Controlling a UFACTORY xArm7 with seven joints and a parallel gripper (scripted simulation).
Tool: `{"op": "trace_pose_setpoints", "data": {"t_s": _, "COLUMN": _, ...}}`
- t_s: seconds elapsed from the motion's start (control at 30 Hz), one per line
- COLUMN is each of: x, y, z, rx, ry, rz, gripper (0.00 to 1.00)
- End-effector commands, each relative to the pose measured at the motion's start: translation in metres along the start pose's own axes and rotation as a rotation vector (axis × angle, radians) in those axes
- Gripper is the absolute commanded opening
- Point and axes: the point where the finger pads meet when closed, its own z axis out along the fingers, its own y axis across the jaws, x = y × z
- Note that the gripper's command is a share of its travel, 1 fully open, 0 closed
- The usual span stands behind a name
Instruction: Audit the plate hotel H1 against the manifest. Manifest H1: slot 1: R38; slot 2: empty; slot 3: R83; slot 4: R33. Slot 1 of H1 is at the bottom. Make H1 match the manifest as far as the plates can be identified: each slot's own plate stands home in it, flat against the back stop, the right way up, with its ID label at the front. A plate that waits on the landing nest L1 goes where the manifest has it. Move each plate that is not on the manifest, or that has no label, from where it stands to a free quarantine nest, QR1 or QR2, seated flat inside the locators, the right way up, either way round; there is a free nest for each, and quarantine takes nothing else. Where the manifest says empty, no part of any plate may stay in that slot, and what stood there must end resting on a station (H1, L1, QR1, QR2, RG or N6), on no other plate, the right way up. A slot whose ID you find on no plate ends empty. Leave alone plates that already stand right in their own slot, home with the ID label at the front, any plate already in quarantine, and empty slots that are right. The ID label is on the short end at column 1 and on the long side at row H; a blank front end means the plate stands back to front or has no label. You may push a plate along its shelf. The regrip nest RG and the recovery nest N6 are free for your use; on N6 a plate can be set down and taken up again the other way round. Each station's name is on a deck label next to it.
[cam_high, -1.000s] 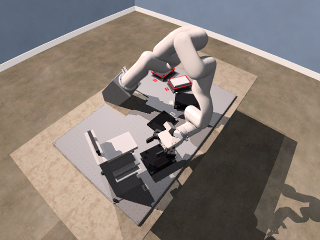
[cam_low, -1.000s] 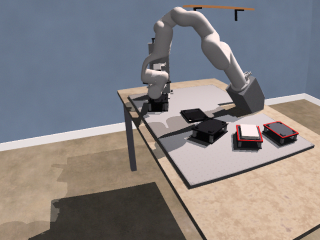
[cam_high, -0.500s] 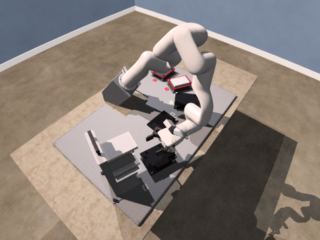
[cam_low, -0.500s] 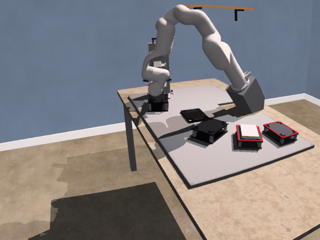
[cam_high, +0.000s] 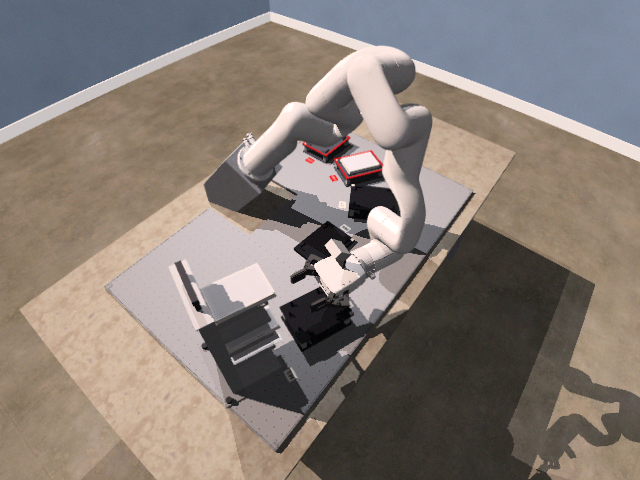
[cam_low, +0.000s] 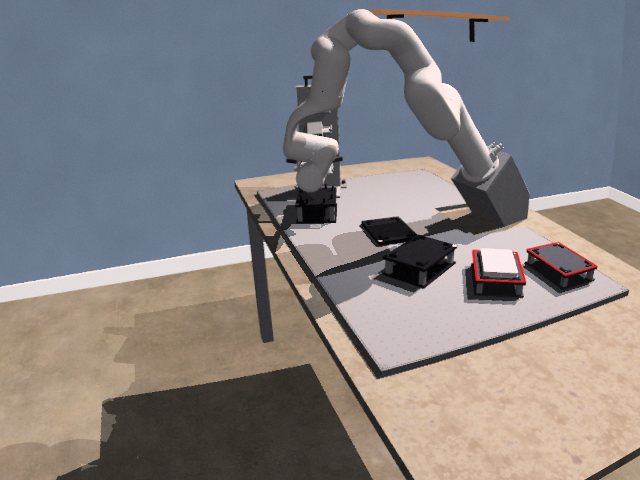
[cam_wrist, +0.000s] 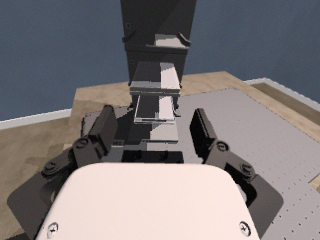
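The plate hotel H1 (cam_high: 235, 322) is a dark shelf tower with a white top, at the near left of the deck. In the wrist view it stands straight ahead (cam_wrist: 157, 45). A plate (cam_wrist: 156, 76) sits in an upper shelf, and a lower plate (cam_wrist: 155, 107) juts out toward me. I cannot read any ID label. My gripper (cam_wrist: 154, 116) (cam_low: 317, 134) is open and empty. It hovers over the black landing nest (cam_high: 315, 317), facing the hotel front. A white plate (cam_high: 359, 163) (cam_low: 497, 266) sits in one red-edged quarantine nest. The other quarantine nest (cam_low: 560, 263) holds no plate.
A low flat black nest (cam_high: 325, 240) and a raised black nest (cam_high: 372, 201) lie between the landing nest and the quarantine nests, both without plates. The arm's grey base (cam_high: 232, 183) stands at the far side. The deck's right edge runs close beside the landing nest.
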Motion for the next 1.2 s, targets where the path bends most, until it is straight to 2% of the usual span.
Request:
{"op": "trace_pose_setpoints", "data": {"t_s": 0.0, "x": 0.001, "y": -0.001, "z": 0.006, "rx": -0.001, "ry": 0.002, "rz": 0.003, "gripper": 1.00}}
{"op": "trace_pose_setpoints", "data": {"t_s": 1.17, "x": 0.001, "y": 0.000, "z": 0.058, "rx": -0.001, "ry": 0.002, "rz": 0.003, "gripper": 1.00}}
